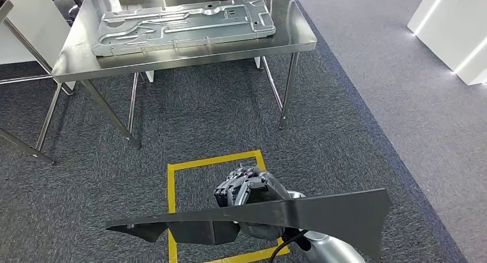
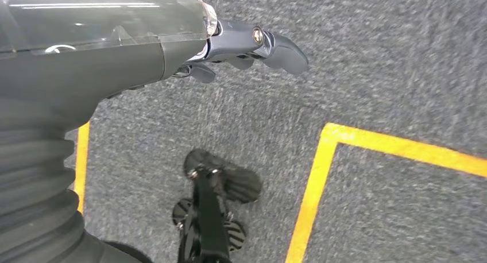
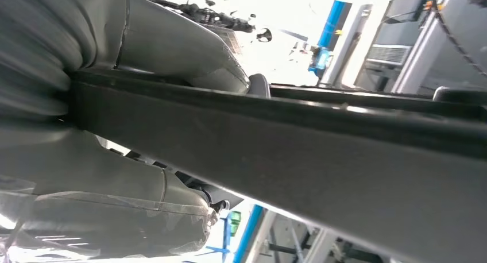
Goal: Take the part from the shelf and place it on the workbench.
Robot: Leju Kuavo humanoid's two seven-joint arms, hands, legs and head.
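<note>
Head view: we see the right robot hand [image 1: 248,189] grasping the black part [image 1: 270,217] flat, lower centre, for the surface [image 1: 172,50] upper left; left robot hand [image 2: 252,47] released, hanging.

right hand [image 1: 248,189] — fingers curled, gripping | left hand [image 2: 241,47] — hanging, empty

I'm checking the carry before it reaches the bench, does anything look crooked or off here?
Nothing looks damaged or spilled. The right hand grips the long black part close to its middle, so it juts out about evenly on both sides. The metal plate lies about straight on the workbench.
</note>
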